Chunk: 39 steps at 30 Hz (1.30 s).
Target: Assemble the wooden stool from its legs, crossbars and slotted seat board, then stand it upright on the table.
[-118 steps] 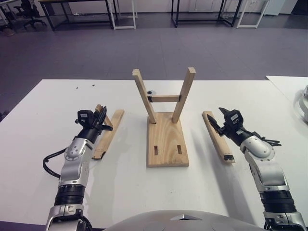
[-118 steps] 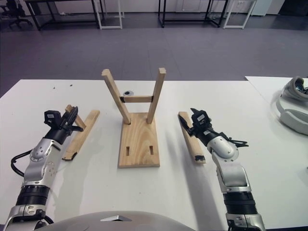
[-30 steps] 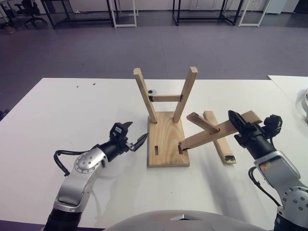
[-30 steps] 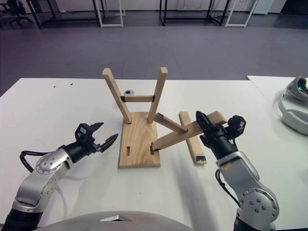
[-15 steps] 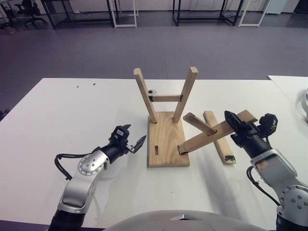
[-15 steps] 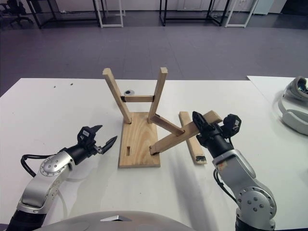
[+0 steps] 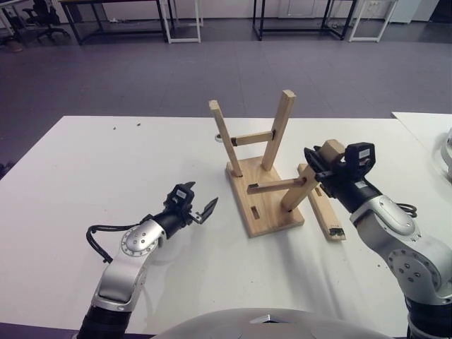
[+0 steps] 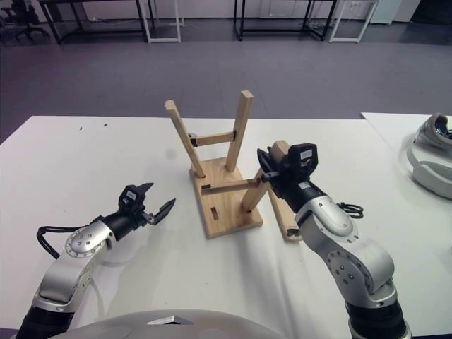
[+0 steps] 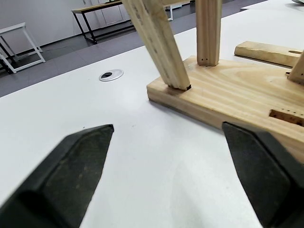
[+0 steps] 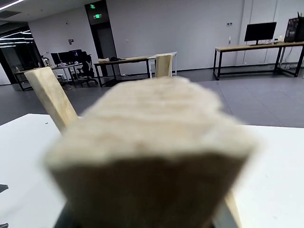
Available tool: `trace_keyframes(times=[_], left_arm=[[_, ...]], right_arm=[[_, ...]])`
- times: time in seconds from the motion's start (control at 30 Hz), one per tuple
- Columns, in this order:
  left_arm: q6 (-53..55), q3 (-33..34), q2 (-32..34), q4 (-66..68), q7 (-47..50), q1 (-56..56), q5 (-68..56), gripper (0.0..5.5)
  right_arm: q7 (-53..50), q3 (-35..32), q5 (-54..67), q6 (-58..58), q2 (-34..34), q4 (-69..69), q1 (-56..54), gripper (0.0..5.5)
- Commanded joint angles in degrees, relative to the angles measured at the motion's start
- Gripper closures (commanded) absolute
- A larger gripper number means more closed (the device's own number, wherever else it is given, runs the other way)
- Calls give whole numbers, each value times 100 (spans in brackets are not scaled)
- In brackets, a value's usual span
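The slotted seat board (image 7: 266, 210) lies flat on the white table (image 7: 85, 162), turned at an angle. Two legs (image 7: 226, 138) (image 7: 277, 129), joined by a crossbar (image 7: 253, 139), stand upright in its far slots. My right gripper (image 7: 316, 169) is shut on a third leg (image 7: 295, 195), which stands steeply at the board's near right corner. A crossbar (image 7: 272, 186) sticks out from that leg toward the left. The fourth leg (image 7: 323, 210) lies on the table just right of the board. My left gripper (image 7: 201, 194) hovers open left of the board, its fingers (image 9: 71, 171) holding nothing.
A round cable grommet (image 9: 111, 74) is set in the table behind the stool. A white headset (image 8: 432, 152) rests on the neighbouring table at the far right. Broad bare tabletop lies to the left and in front of the board.
My right gripper has swung its leg and crossbar from a low slant to nearly upright over the board. The board and standing legs turned and shifted right. The left gripper barely moved.
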Motion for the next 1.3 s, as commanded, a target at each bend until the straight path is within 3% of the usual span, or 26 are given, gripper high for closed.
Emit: trace_keyframes(times=[0.03, 0.17, 0.37, 0.53, 0.63, 0.73, 0.83, 0.93, 1.0, 1.3], left_arm=[[6, -70, -24, 104, -29, -166, 65, 129], [-32, -73, -27, 158, -35, -171, 76, 129], [-108, 30, -61, 251, 20, -136, 69, 129], [-163, 47, -80, 359, 20, -211, 92, 129], [-223, 27, -77, 458, 17, -290, 151, 129], [-274, -8, -100, 567, 19, -408, 191, 129], [-327, -70, -143, 638, 39, -417, 246, 129], [-317, -113, -179, 638, 43, -407, 298, 129], [-299, -142, -199, 640, 37, -410, 335, 129], [-128, 38, -366, 414, 31, -602, 4, 129]], right_arm=[[113, 393, -365, 661, 151, 1079, 361, 446], [221, -18, 174, 459, 449, 646, -75, 446], [-19, -845, 1274, 324, 863, 77, -1095, 321], [92, -1735, 1999, 320, 284, 390, -1962, 217], [290, -1876, 1112, 246, -142, 1440, -1747, 156], [825, -1179, 159, 452, -460, 1986, -881, 99], [1491, -250, -446, 906, -697, 2216, -113, 99], [1388, 125, -1079, 1219, -658, 2562, 52, 99], [1329, 176, -1357, 1383, -627, 2608, 129, 99], [1317, -1, -2042, 1347, -331, 2844, 52, 246]])
